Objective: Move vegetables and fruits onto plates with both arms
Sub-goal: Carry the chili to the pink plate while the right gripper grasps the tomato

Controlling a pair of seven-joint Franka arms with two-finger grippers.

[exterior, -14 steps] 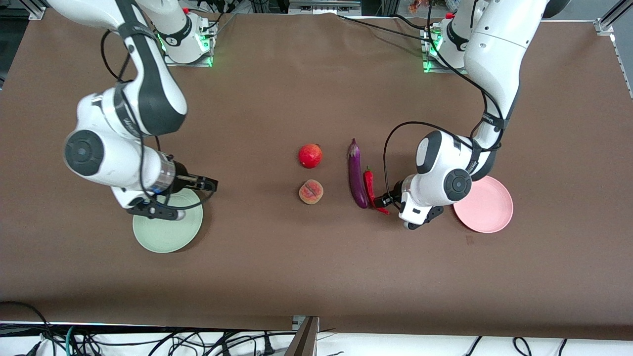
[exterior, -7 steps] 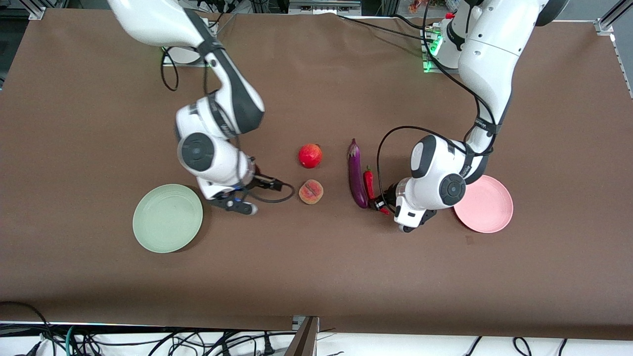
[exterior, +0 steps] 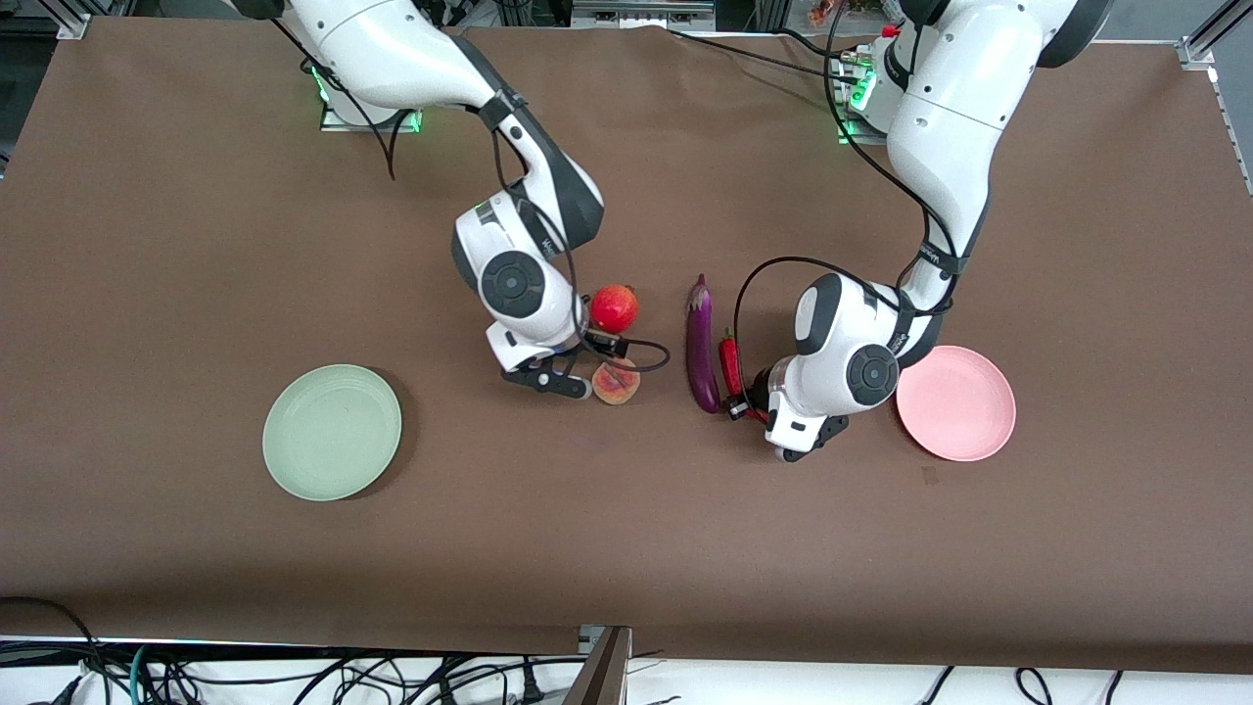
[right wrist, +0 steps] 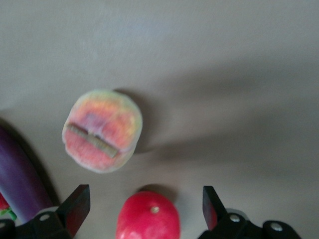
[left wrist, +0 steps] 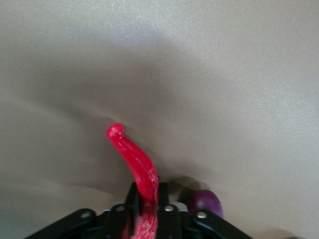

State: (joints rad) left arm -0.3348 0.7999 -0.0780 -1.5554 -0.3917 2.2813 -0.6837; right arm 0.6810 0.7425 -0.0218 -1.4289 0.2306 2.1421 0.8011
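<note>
Left wrist view: left end effector (left wrist: 144, 219) pinching chili pepper (left wrist: 137, 167); right end effector (right wrist: 144, 209) spread over pomegranate (right wrist: 148, 215); no readable text.

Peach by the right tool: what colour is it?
The peach is orange-pink with yellowish patches and a dark streak across it; right wrist view shows it best.

right arm's wrist hides part of the peach (exterior: 619, 386)

A brown cloth (exterior: 626, 548) covers the whole table, smooth and evenly lit. Silver aluminium framing (exterior: 1214, 39) shows at its corners. Along the camera-side edge, black cables (exterior: 294, 676) tangle over a pale floor, beside a grey post (exterior: 602, 671)
</note>
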